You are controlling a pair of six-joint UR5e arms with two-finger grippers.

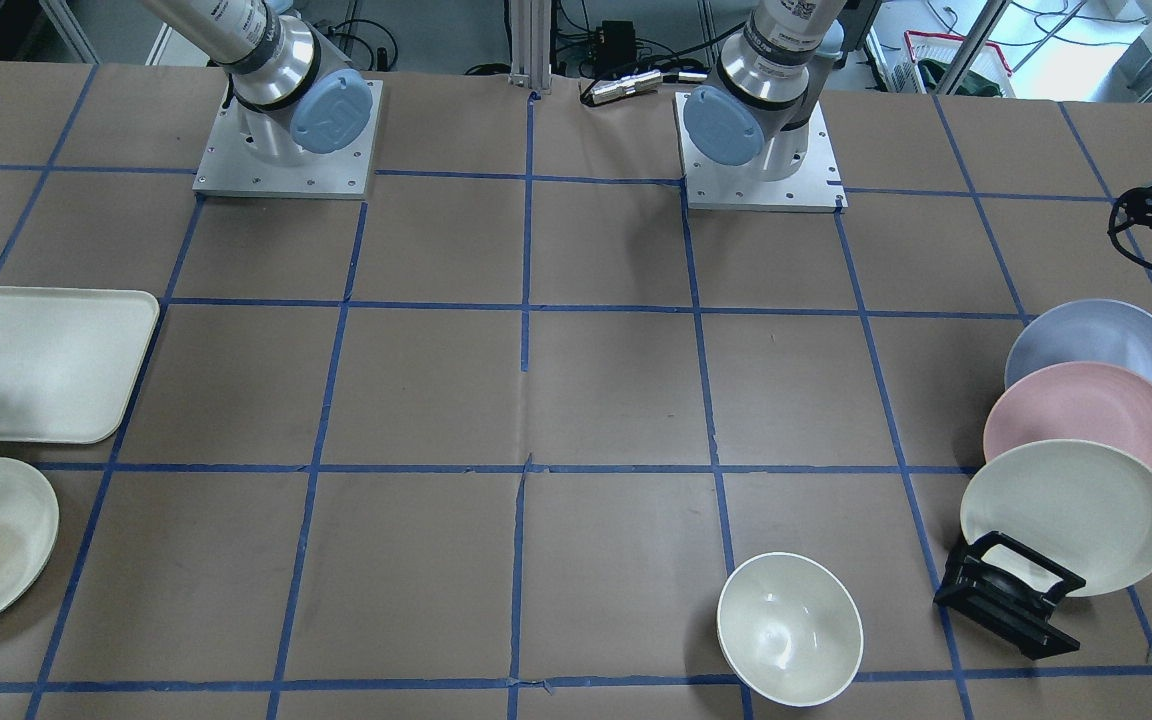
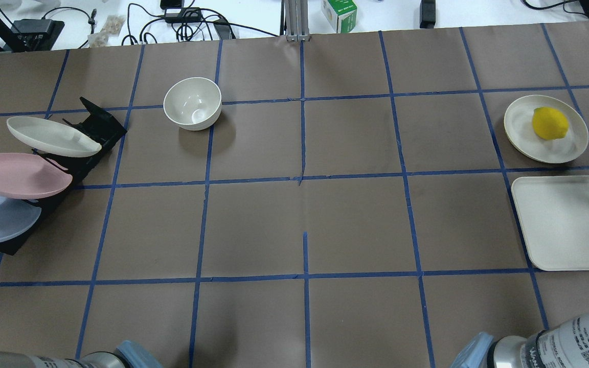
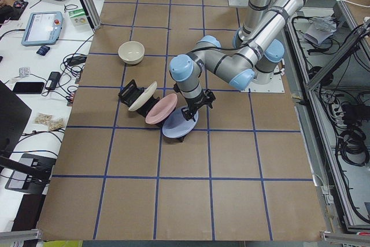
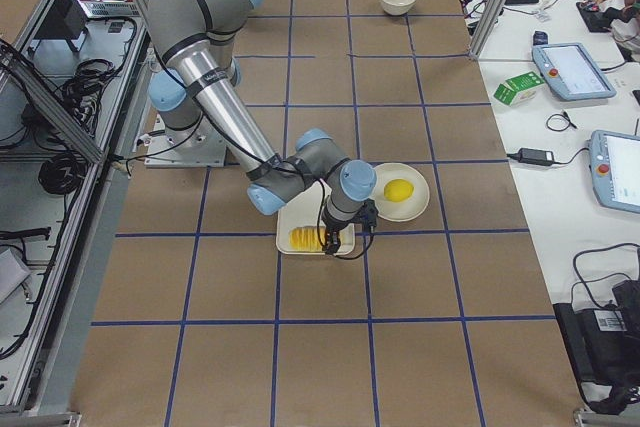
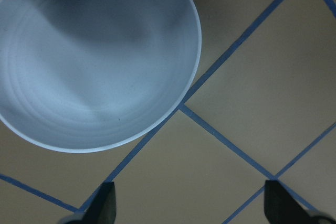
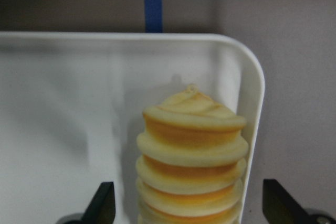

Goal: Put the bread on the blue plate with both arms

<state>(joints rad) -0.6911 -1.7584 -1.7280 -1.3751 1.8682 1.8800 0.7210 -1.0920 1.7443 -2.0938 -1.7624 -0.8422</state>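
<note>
The bread (image 6: 191,150), a ridged orange-yellow loaf, lies at a corner of the cream tray (image 6: 63,103). It also shows in the exterior right view (image 4: 305,239). My right gripper (image 6: 189,208) is open, its fingers (image 6: 102,205) on either side of the loaf's near end and apart from it. The blue plate (image 5: 94,61) leans in a black rack (image 2: 13,240), lowest in the row. My left gripper (image 5: 189,208) is open and empty just off the plate's rim, fingertips (image 5: 278,203) over bare table.
A pink plate (image 2: 18,176) and a cream plate (image 2: 51,137) lean in the same rack. A white bowl (image 2: 193,104) stands further along the table. A lemon (image 2: 549,123) sits on a cream plate (image 2: 570,145) beside the tray (image 2: 565,225).
</note>
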